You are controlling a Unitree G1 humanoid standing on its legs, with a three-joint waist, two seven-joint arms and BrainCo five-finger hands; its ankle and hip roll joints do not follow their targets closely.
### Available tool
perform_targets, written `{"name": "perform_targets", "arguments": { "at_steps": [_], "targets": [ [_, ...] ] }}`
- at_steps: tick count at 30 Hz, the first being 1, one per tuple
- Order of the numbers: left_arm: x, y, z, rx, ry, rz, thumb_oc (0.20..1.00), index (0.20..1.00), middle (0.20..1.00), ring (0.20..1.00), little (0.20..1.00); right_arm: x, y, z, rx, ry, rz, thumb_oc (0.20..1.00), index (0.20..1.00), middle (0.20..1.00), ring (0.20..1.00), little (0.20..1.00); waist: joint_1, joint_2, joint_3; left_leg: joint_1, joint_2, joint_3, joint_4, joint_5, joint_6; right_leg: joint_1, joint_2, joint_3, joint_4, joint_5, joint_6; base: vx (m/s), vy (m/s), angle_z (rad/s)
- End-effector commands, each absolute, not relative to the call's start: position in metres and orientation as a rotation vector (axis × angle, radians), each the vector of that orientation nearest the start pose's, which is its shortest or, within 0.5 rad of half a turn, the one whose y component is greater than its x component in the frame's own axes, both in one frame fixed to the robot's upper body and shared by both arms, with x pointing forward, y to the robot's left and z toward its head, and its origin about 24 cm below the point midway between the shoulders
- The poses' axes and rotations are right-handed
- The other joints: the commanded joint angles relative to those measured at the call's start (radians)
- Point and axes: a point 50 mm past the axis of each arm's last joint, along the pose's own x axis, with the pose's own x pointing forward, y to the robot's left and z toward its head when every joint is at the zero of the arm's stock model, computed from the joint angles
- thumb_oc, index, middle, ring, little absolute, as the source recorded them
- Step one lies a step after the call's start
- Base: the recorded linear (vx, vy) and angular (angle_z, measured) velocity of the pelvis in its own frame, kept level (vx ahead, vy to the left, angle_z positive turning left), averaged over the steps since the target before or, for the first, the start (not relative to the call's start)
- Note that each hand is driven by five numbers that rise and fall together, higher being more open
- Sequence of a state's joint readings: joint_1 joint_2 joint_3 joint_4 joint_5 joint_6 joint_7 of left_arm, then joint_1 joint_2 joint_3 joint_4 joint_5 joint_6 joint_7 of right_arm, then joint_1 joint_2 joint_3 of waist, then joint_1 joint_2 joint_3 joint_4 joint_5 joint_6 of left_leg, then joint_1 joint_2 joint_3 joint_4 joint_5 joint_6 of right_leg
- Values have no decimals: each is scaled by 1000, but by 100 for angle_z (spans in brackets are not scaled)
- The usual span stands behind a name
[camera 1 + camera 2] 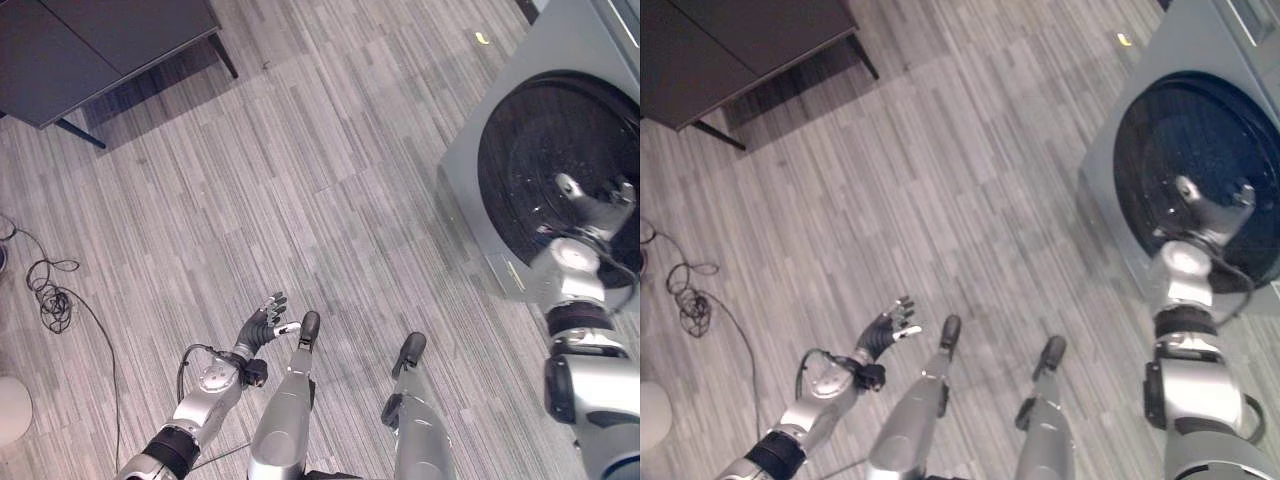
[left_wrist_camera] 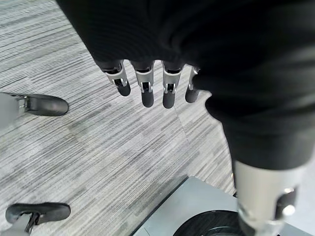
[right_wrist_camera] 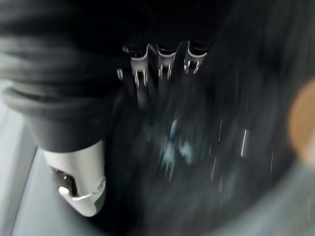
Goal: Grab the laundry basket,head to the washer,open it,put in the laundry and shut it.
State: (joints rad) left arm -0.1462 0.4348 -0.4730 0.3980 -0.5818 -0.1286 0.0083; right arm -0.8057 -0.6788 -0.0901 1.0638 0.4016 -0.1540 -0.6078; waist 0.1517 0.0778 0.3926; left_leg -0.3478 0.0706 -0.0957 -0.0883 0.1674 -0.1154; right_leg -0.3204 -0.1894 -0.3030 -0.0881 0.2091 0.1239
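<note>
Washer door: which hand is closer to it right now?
Right. The right hand is up against the dark round washer door, fingers straight. The left hand hangs open over the floor, well off to the washer's left, holding nothing.

dark table (image 1: pixel 90 40) on thin legs at far left, striped grey floor (image 1: pixel 300 200)

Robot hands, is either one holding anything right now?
No. The left hand is open over the floor; the right hand is open at the washer door.
</note>
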Motion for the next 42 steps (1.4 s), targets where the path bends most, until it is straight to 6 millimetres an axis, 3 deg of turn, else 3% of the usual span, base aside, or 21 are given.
{"name": "perform_targets", "arguments": {
  "at_steps": [1,3,6,14,17,20,27,42],
  "targets": [
    [253,171,-11,-39,245,-218,1000,1000,1000,1000,1000,329,-386,183,-185,-125,-1086,1000,1000,1000,1000,1000,19,-15,-14,-60,25,19,1,-81,4,39,-57,35,1,-155,49,-35,-10,-10],
    [252,174,-11,-44,247,-211,1000,1000,1000,1000,1000,328,-391,187,-216,-107,-1089,1000,1000,1000,1000,1000,18,-16,-12,-61,27,22,1,-80,3,36,-56,37,1,-153,50,-21,-7,-20],
    [250,180,-10,-57,241,-191,1000,1000,1000,1000,1000,332,-395,206,-240,-111,-1069,1000,1000,1000,1000,1000,17,-23,-1,-66,36,37,1,-74,2,20,-51,51,1,-148,51,-33,-11,-13],
    [249,179,-9,-90,236,-173,1000,1000,1000,1000,1000,339,-387,232,-242,-187,-1065,1000,1000,1000,1000,1000,5,-24,-5,-67,43,46,1,-69,-2,15,-44,59,1,-149,46,2,-10,-6],
    [248,178,-11,-110,245,-162,1000,1000,1000,1000,1000,334,-386,251,-243,-295,-1118,1000,1000,1000,1000,1000,-2,-25,-10,-64,45,43,1,-71,-2,20,-43,56,1,-154,45,20,-10,-1],
    [248,177,-12,-112,248,-153,1000,1000,1000,1000,1000,325,-391,258,-274,-338,-1192,1000,1000,1000,1000,1000,-10,-29,-15,-62,47,37,1,-75,-2,25,-41,54,1,-157,45,0,0,0],
    [247,176,-13,-102,249,-149,1000,1000,1000,1000,1000,305,-409,248,-258,-323,-1317,1000,1000,1000,1000,1000,-29,-38,-21,-61,48,34,1,-82,-1,26,-40,56,1,-160,45,2,-2,0],
    [243,186,-17,-94,270,-111,1000,1000,1000,1000,1000,292,-417,235,-270,-301,-1395,1000,1000,1000,1000,1000,-63,-49,-19,-55,60,52,1,-78,1,14,-26,80,1,-155,37,1,-1,0]
  ]
}}
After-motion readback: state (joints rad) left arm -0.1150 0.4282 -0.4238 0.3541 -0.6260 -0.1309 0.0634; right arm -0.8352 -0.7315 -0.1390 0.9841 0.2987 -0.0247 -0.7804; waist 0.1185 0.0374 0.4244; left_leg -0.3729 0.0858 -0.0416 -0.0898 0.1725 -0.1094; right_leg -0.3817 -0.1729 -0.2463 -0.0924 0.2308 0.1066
